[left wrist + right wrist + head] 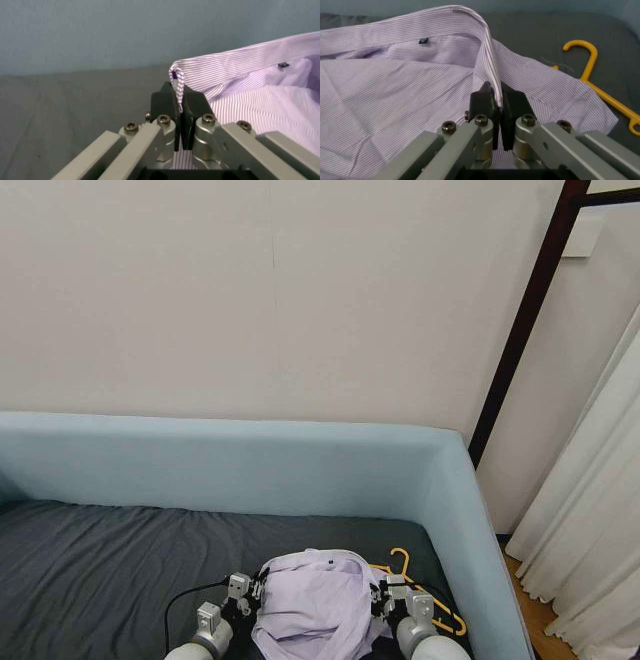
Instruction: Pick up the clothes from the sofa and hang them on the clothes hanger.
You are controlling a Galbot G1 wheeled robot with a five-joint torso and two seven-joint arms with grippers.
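Lilac shirt (315,605), lower centre, spans between my left gripper (179,96) and right gripper (496,96), both jaws pinching its collar, with the yellow hanger (592,60) lying right, nearer my right arm.

Finely striped cloth shirt (410,86), glossy plastic hanger (590,63), matt fabric sofa (250,465).

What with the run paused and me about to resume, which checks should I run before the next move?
1. Left gripper shut on the shirt edge: ok.
2. Right gripper shut on the shirt's other side: ok.
3. Yellow hanger clear of the shirt: cannot tell; it lies beside the shirt on the sofa, one end hidden.
4. Shirt's lower part off the sofa: cannot tell.
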